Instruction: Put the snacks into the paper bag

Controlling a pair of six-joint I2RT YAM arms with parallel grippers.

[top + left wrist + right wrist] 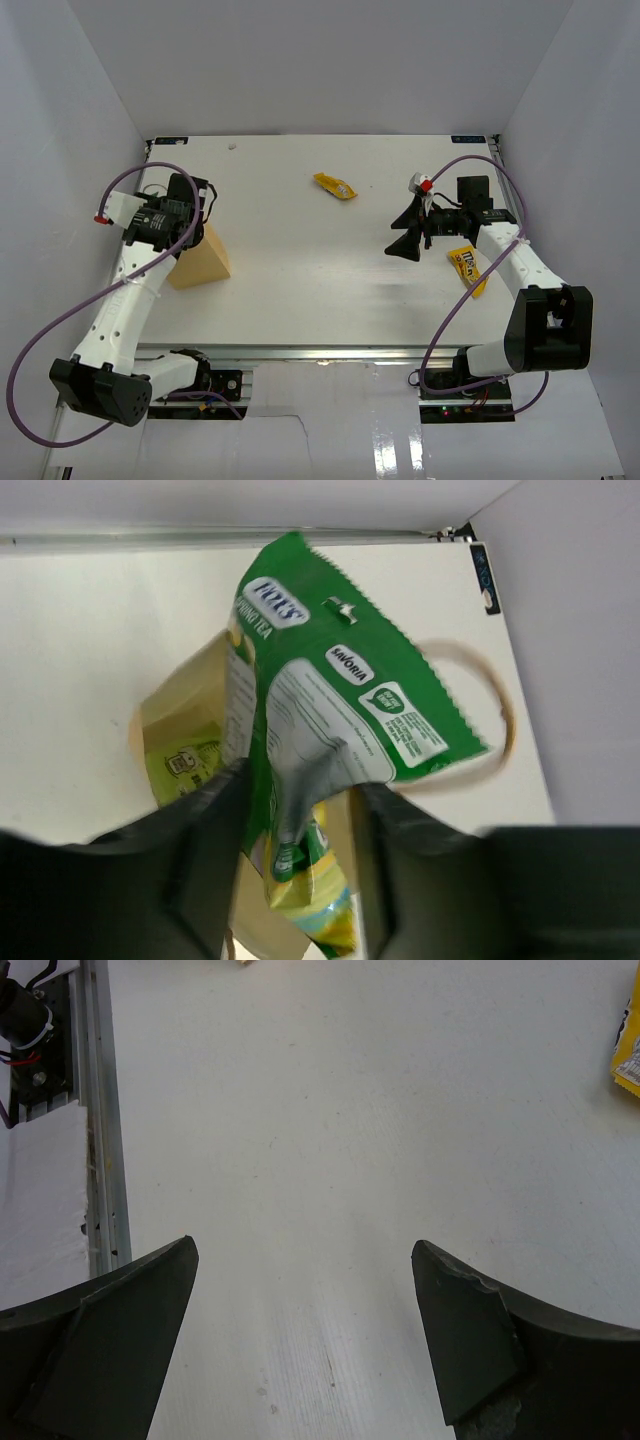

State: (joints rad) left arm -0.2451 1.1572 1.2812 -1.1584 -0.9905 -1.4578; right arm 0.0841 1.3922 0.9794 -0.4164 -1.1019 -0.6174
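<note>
In the left wrist view a green-and-white snack packet (340, 690) stands on end between my left gripper's (300, 780) fingers. The jaws are apart; the packet leans on the left finger, with a gap to the right one. Below it is the mouth of the tan paper bag (175, 705), with a pale green packet (185, 765) and a green-yellow one (320, 880) inside. From above, the left gripper (195, 215) hangs over the bag (200, 265). An orange-yellow wrapper (334, 186) lies mid-table at the back. The yellow M&M's pack (467, 268) lies beside my open, empty right gripper (400, 232).
A loop handle (500, 730) of the bag sticks out above the white table to the bag's right. White walls enclose the table on three sides. In the right wrist view, the metal rail (100, 1110) at the table's near edge runs down the left, and the yellow pack (628, 1050) shows at the right edge.
</note>
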